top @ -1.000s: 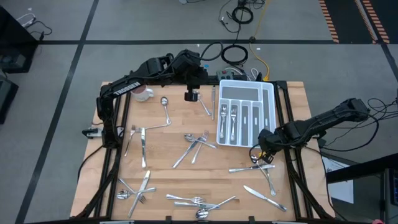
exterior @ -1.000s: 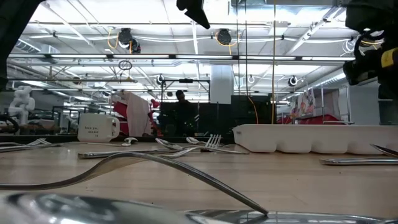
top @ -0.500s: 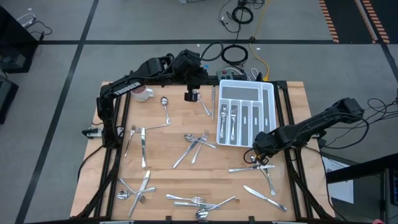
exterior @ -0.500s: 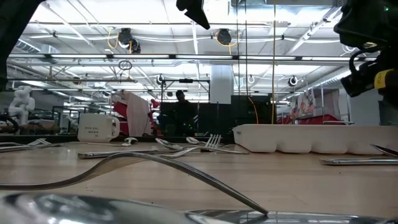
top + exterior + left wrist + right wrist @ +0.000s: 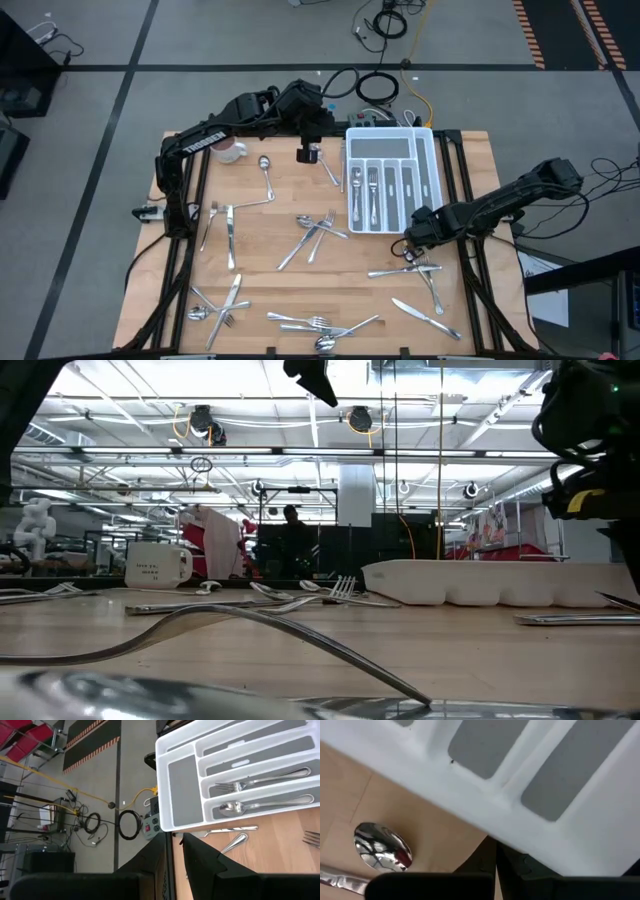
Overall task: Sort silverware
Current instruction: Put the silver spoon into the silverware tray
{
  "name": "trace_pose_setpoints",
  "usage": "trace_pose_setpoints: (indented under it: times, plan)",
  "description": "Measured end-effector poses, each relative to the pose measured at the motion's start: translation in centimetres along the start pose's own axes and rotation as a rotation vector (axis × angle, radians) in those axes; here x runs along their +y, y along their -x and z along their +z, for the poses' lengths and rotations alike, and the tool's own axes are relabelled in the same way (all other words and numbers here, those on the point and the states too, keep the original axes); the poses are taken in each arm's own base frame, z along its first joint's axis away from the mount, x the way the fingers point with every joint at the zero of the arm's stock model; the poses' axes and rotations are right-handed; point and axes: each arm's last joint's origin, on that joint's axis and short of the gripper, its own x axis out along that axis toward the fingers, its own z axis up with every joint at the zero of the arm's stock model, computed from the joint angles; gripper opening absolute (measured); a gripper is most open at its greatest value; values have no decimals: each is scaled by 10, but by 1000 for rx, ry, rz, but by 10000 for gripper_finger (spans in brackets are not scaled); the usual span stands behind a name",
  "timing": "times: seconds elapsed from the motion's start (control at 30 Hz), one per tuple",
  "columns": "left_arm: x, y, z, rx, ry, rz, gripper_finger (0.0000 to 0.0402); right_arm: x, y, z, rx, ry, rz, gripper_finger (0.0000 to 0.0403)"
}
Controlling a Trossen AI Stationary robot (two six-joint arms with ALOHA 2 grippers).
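The silverware lies scattered over the wooden table: a spoon (image 5: 265,170), crossed forks (image 5: 315,232), pieces at the near right (image 5: 420,268) and several along the near edge (image 5: 315,325). A spoon and a fork lie in the white tray (image 5: 432,175). My right gripper (image 5: 417,228) is shut and points down at the tray's near right corner. My left gripper (image 5: 308,153) hangs high above the table's far side, left of the tray, with a narrow gap between its fingers and nothing in it (image 5: 174,855). My right gripper points down with its shut fingers (image 5: 507,870) against the outside of the tray's near rim (image 5: 515,842), by the near right corner (image 5: 404,230). The tray rests flat on the table.
A white mug (image 5: 230,150) stands at the far left of the table. A spoon bowl (image 5: 382,847) lies on the wood close to my right gripper. Cables and a power strip (image 5: 385,115) lie just beyond the table's far edge.
My right gripper has sunk a little at the tray's near right corner and rolled about its own axis, staying shut. The tray has swung on the table: its far end has gone toward the table's left, its near end has hardly moved, and it lies straighter.
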Motion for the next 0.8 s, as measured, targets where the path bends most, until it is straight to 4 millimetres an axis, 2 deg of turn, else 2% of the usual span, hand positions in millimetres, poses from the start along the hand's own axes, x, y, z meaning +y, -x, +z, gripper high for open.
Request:
trace_pose_setpoints:
  times: [0.3,0.67,0.8]
  plan:
    - [0,0,0,-5,0,-7,74,0,0,1,-10,-51,-1,0]
    - [0,0,0,-6,-6,-6,74,0,0,-2,87,13,22,0]
    - [1,0,0,-3,1,-3,74,8,7,0,89,96,84,2]
